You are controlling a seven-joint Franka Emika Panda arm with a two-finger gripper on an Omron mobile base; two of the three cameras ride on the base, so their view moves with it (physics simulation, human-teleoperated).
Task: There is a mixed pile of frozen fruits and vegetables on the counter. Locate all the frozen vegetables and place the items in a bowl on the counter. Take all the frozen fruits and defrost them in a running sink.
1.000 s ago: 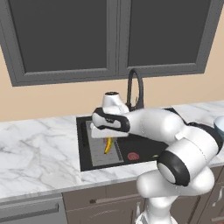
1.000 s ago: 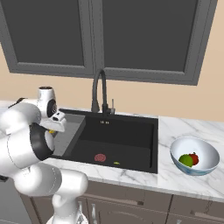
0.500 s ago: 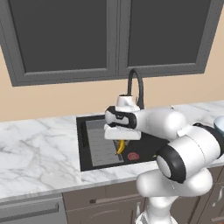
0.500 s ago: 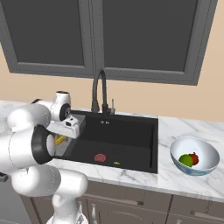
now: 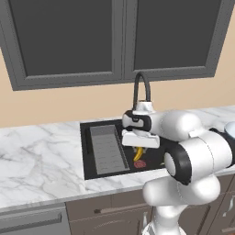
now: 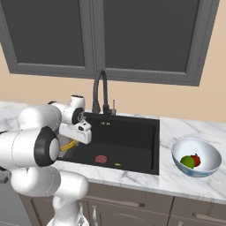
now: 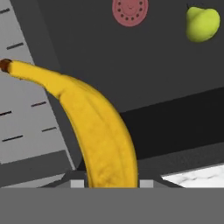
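Note:
My gripper (image 7: pixel 112 183) is shut on the yellow banana (image 7: pixel 96 131), which hangs above the black sink (image 5: pixel 105 128), between its grey ribbed tray (image 5: pixel 108 149) and the reddish drain (image 5: pixel 140 164). From the right base view the banana (image 6: pixel 68 145) shows under the gripper (image 6: pixel 73 141) at the basin's left side. A yellow-green stemmed ball (image 7: pixel 202 24) lies on the sink floor near the drain (image 7: pixel 130 11). The pale bowl (image 6: pixel 207 154) stands on the counter (image 6: pixel 185 128) right of the sink and holds a dark green ball (image 6: pixel 187 161) and a red round piece (image 6: pixel 195 160).
The tall black arched faucet (image 5: pixel 140 87) rises just behind my hand at the sink's back edge. Grey wall cabinets (image 5: pixel 69 36) hang above. White marble counter (image 5: pixel 41 156) stretches left of the sink, with brown-grey cabinet fronts (image 5: pixel 101 211) below.
My arm has carried the banana rightward, from over the sink's left edge and tray toward the middle of the basin near the drain. The grip stayed shut.

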